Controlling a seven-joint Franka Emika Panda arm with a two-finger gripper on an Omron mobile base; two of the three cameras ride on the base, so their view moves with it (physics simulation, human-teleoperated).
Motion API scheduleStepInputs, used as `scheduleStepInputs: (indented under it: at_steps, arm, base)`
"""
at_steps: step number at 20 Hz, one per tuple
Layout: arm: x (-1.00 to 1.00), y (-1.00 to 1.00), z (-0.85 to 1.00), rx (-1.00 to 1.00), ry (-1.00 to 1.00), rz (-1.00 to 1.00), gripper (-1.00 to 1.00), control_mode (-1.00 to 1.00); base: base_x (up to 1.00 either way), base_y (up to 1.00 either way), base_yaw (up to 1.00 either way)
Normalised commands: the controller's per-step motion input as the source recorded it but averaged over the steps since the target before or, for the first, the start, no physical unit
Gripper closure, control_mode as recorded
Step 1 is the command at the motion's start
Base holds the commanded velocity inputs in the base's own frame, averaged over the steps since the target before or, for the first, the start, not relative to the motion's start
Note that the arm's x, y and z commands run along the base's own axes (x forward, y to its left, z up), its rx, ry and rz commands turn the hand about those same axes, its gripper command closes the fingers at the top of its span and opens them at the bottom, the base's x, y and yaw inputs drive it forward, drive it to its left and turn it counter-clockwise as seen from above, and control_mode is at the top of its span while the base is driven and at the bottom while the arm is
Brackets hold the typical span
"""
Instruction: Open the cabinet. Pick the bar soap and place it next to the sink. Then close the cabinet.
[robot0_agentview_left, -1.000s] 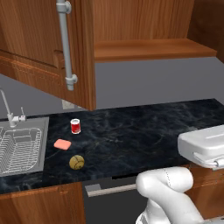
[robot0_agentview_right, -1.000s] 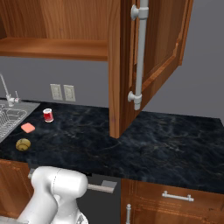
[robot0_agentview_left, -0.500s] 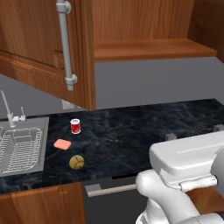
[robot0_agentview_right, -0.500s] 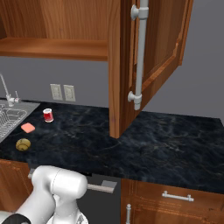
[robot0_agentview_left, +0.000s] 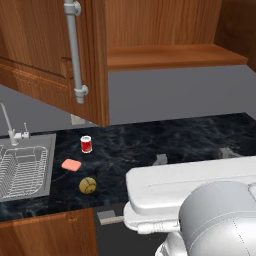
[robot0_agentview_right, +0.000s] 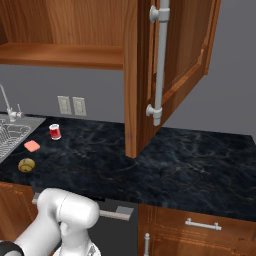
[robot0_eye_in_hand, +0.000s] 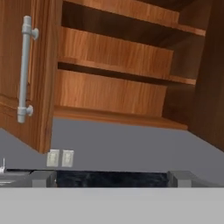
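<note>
You have the bar soap (robot0_agentview_left: 71, 164) lying flat on the dark marbled worktop (robot0_agentview_left: 175, 137), just beside the right edge of the sink (robot0_agentview_left: 44, 145); from the right base view it sits at the far left (robot0_agentview_right: 31, 145), close to the basin's corner. A red can (robot0_agentview_left: 86, 144) stands upright just behind the soap, toward the wall, and a round yellow-brown ball (robot0_agentview_left: 87, 185) rests in front of it, nearer the worktop's front edge. The three are near one another but apart.

Your gripper (robot0_eye_in_hand: 112, 178) shows as two grey finger tips (robot0_eye_in_hand: 43, 178) at the bottom of the hand view, set wide apart with nothing between them and touching nothing. It points up toward the cabinet (robot0_eye_in_hand: 118, 78).

The cabinet stands open. Its left door (robot0_agentview_left: 55, 55) is swung out over the sink end of the worktop, with the long grey bar handle (robot0_agentview_left: 74, 50) upright on it. The right door (robot0_agentview_right: 165, 65) is swung out too, its handle (robot0_agentview_right: 159, 60) facing you in the right base view. Inside, the wooden shelves (robot0_eye_in_hand: 122, 74) that you can see carry nothing.

The sink holds a wire rack (robot0_agentview_left: 22, 170), and the thin faucet (robot0_agentview_left: 9, 125) rises at its back edge. A double wall outlet (robot0_agentview_right: 70, 105) sits on the grey wall above the worktop.
</note>
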Motion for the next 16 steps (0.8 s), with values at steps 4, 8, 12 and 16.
scheduleStepInputs:
  at_steps: [4, 8, 12, 16]
  arm:
    - [0.00, 0.36, 0.00, -0.04, -0.14, -0.15, -1.00, -1.00]
    - [0.15, 0.15, -0.01, 0.00, -0.10, -0.15, -1.00, -1.00]
    - [0.38, 0.00, -0.10, 0.00, -0.09, -0.16, -1.00, -1.00]
    - [0.41, 0.00, -0.01, 0.00, -0.02, -0.13, -1.00, -1.00]
  base:
    - [0.00, 0.00, 0.00]
    - [0.00, 0.00, 0.00]
    - [0.00, 0.00, 0.00]
    - [0.00, 0.00, 0.00]
